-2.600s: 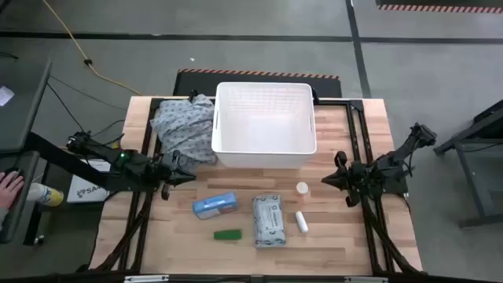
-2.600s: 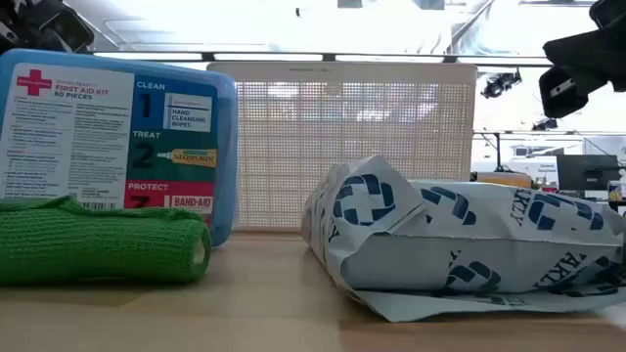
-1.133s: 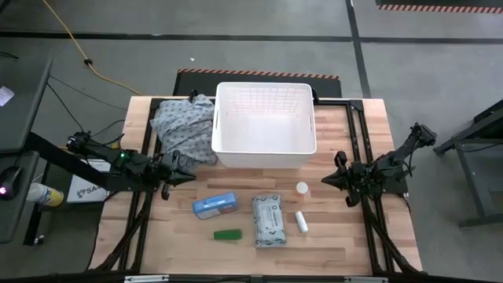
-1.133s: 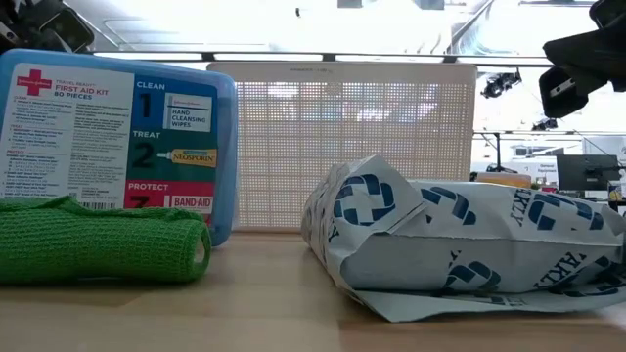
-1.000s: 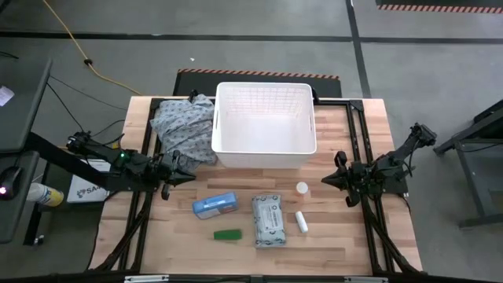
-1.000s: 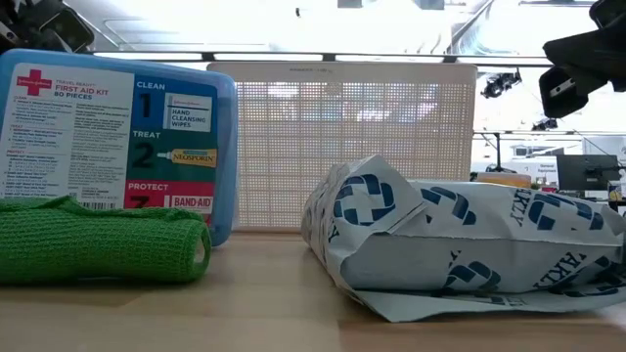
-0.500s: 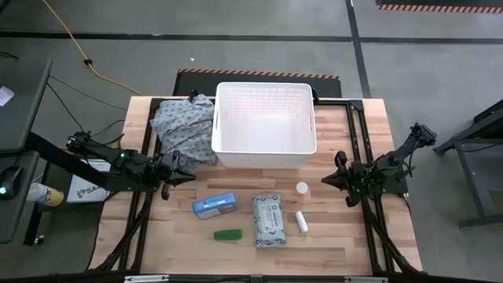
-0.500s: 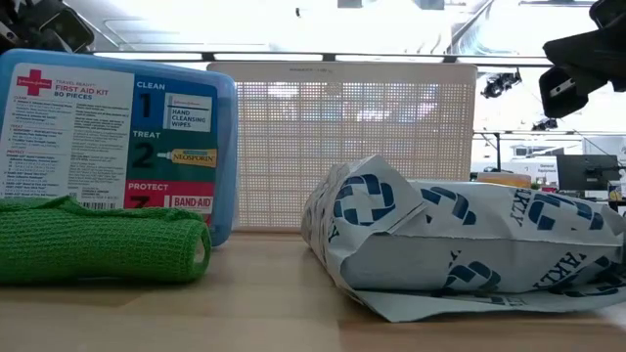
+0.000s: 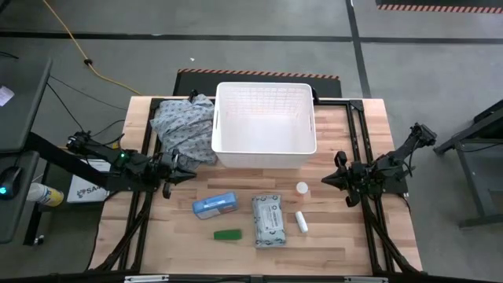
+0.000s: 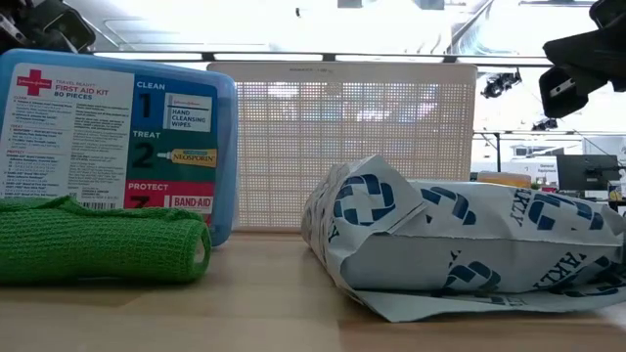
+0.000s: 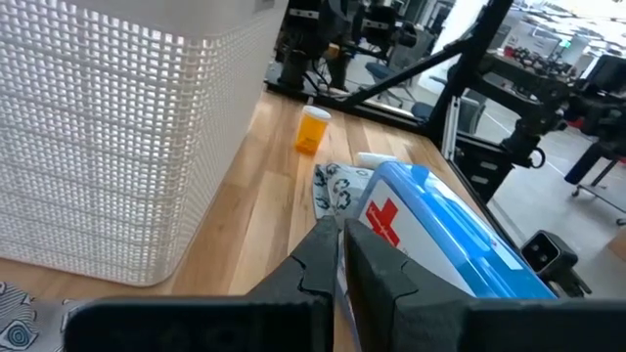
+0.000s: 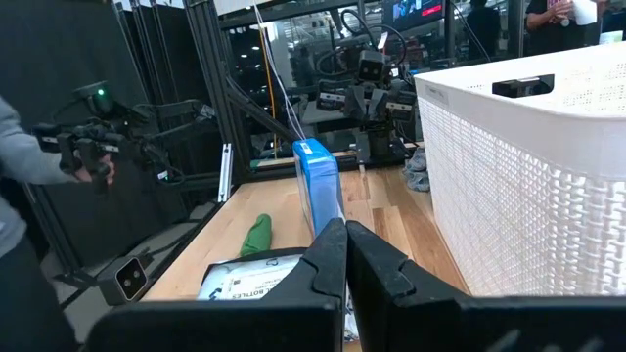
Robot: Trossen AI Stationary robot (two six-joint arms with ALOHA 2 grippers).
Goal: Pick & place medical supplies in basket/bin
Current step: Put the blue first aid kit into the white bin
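Observation:
The white gridded basket [image 9: 263, 118] stands at the table's far middle. In front of it lie the supplies: a blue-white first-aid packet [image 9: 214, 205] standing on its long edge, a grey-white soft pack [image 9: 269, 221], a green bar [image 9: 228, 234], a white-capped orange vial [image 9: 302, 189] upright, and a white tube [image 9: 301, 222]. My left gripper [image 9: 185, 171] hovers slightly open at the table's left, beside the basket's near-left corner. My right gripper [image 9: 330, 180] hovers shut at the right, just right of the vial. In the left wrist view the packet [image 11: 440, 235] and vial [image 11: 313, 128] lie ahead of the fingers.
A grey patterned cloth [image 9: 185, 126] lies bunched against the basket's left wall. Bare wood shows along the near edge and at both sides of the supplies. A person [image 12: 29, 196] stands beyond the table's left side in the right wrist view.

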